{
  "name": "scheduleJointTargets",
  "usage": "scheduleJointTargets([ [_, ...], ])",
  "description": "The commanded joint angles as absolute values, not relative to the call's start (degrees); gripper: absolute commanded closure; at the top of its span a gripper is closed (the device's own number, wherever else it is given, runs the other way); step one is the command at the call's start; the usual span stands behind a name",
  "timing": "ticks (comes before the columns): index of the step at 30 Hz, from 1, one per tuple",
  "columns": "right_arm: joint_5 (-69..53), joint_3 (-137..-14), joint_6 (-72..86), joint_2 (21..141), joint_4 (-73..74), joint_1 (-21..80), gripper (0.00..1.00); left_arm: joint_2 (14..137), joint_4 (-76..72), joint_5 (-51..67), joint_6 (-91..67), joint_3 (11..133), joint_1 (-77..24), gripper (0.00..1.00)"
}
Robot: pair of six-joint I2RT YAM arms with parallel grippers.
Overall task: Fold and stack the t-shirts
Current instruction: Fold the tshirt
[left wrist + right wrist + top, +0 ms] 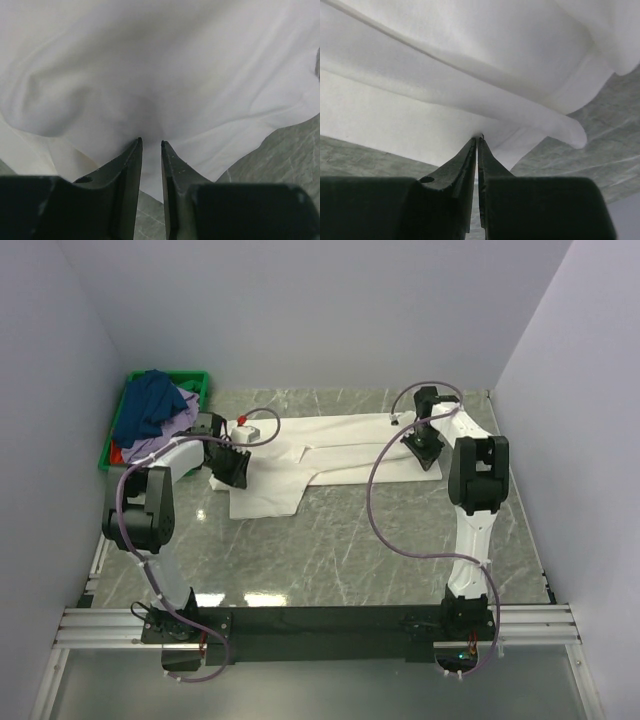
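At the far left the green crate [196, 376] holds the dark blue t-shirt [150, 405] and lavender t-shirt [152, 445], likely waiting their turn, out of the way. The white t-shirt [340, 445] lies spread across the far half of the desk [350, 550], flat for folding. The left hand [150, 142] meets a pucker near its left end, fingers narrowly apart; whether it pinches cloth I cannot tell. The right hand [479, 137], pressed together, pinches the right hem. Bare desk toward the arms gives room to fold.

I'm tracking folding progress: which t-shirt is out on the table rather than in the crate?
The white t-shirt, spread across the table; the dark blue shirt and lavender shirt lie heaped in the green crate.
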State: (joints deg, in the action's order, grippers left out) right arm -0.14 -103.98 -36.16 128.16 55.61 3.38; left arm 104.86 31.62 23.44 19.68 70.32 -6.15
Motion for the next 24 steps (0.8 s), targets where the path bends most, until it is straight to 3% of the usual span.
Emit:
scheduleJointTargets([
  [1, 2.2, -101.3, -35.2, 127.8, 54.3, 3.9, 0.88, 104.3, 30.7, 22.1, 19.1, 68.0, -6.2, 0.73],
  [18, 2.5, -76.3, -37.4, 113.1, 51.2, 3.9, 0.87, 89.0, 41.8, 24.7, 26.7, 53.9, -6.5, 0.76],
  [20, 1.9, -75.1, -37.8, 110.5, 50.9, 3.8, 0.86, 86.6, 43.2, 25.4, 28.7, 52.3, -6.5, 0.74],
  [24, 0.3, -76.7, -37.3, 108.3, 51.7, 3.9, 0.83, 80.6, 46.0, 28.9, 31.2, 54.1, -6.5, 0.59],
])
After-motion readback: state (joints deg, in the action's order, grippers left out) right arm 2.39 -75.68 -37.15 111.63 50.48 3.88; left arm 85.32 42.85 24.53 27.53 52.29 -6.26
